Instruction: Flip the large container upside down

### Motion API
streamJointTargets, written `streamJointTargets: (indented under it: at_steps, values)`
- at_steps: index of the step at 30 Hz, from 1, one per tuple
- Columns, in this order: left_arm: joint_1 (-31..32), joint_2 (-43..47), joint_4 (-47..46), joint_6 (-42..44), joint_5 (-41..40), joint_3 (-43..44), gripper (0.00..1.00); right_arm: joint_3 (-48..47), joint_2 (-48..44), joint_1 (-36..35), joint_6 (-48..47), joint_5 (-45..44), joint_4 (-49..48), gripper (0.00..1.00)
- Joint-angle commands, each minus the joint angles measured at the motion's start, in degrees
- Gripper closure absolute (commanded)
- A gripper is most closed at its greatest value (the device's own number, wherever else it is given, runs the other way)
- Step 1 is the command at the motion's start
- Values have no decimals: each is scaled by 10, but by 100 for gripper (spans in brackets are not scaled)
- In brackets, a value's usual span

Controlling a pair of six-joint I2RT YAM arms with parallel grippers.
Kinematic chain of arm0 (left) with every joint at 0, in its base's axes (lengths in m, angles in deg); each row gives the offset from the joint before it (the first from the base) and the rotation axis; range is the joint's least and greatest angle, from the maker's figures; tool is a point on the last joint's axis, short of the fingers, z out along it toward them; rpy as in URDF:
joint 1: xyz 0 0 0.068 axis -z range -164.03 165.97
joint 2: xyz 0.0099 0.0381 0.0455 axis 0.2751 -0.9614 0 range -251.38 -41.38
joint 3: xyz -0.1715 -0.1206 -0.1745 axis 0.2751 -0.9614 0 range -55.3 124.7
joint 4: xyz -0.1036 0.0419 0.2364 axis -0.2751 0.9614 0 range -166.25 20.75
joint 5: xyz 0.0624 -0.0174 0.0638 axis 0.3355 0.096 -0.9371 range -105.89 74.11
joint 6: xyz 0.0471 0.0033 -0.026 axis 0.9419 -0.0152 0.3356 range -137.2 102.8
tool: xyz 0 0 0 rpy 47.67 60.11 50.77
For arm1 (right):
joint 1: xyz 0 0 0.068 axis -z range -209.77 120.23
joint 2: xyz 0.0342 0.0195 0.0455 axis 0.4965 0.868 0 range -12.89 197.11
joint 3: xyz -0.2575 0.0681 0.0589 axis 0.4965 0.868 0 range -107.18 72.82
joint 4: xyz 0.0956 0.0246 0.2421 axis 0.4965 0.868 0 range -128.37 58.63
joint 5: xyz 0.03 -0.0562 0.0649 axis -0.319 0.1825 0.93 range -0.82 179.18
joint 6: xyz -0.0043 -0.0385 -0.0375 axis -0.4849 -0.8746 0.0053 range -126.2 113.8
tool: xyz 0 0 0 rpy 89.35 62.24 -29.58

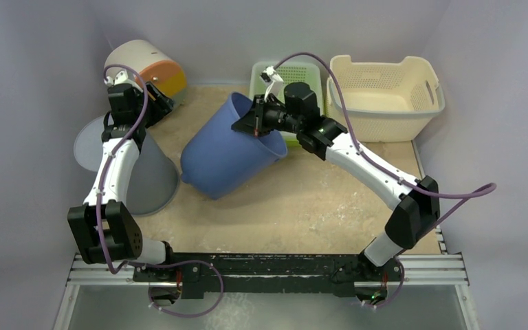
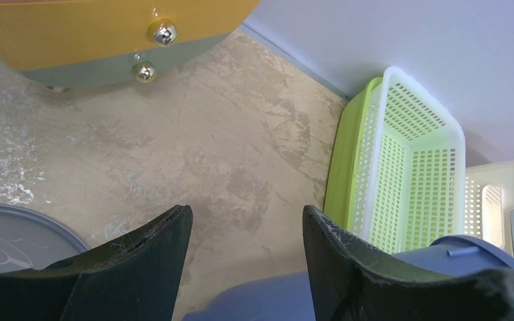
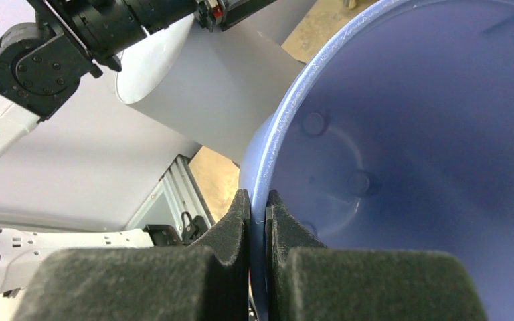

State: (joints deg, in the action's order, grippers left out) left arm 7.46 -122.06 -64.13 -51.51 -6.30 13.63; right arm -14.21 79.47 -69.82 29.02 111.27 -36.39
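The large container is a blue bucket (image 1: 227,155) lying tilted on the sandy table, its mouth facing up and to the right. My right gripper (image 1: 254,124) is shut on its rim; in the right wrist view the two pads of that gripper (image 3: 259,200) pinch the thin blue wall, with the bucket's inside (image 3: 428,134) to the right. My left gripper (image 1: 159,100) hangs open at the back left, apart from the bucket. In the left wrist view the left gripper (image 2: 247,214) holds nothing, and the blue bucket (image 2: 274,301) shows below its fingertips.
A grey bucket (image 1: 155,179) lies under the left arm, next to the blue one. A cream and orange container (image 1: 144,65) sits at the back left. A green basket (image 1: 285,72) and a cream basket (image 1: 385,96) stand along the back wall.
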Motion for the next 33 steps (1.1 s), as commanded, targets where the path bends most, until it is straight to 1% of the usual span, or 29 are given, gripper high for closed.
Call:
streamJointTargets:
  at_steps: [1, 5, 10, 16, 20, 23, 26, 29, 31, 33]
  values:
    - [-6, 0, -16, 2, 5, 29, 39, 53, -45, 2, 8, -23, -27, 100]
    - [-6, -2, -15, 5, 6, 30, 39, 121, -62, 1, 29, 13, -10, 100]
    - [-6, -5, -12, 10, 5, 27, 39, 225, -83, 6, 85, 61, -73, 100]
    - [-6, -10, -15, 9, 8, 31, 39, 256, -49, 14, 59, 153, -64, 100]
    - [-7, -15, -20, 4, 12, 34, 39, 308, -41, 13, 80, 217, -108, 100]
    - [-6, -15, -20, 3, 15, 36, 39, 358, -57, 14, 103, 232, -128, 100]
    - [-7, -12, -17, 4, 15, 37, 39, 392, -66, 19, 112, 216, -126, 99]
    - [-6, -9, -17, 4, 14, 33, 39, 414, -66, 30, 113, 213, -122, 94]
    - [-6, -9, -17, 4, 16, 32, 39, 422, -67, 42, 104, 200, -98, 86]
    - [-6, -7, -17, 4, 15, 30, 39, 431, -73, 56, 95, 182, -76, 76]
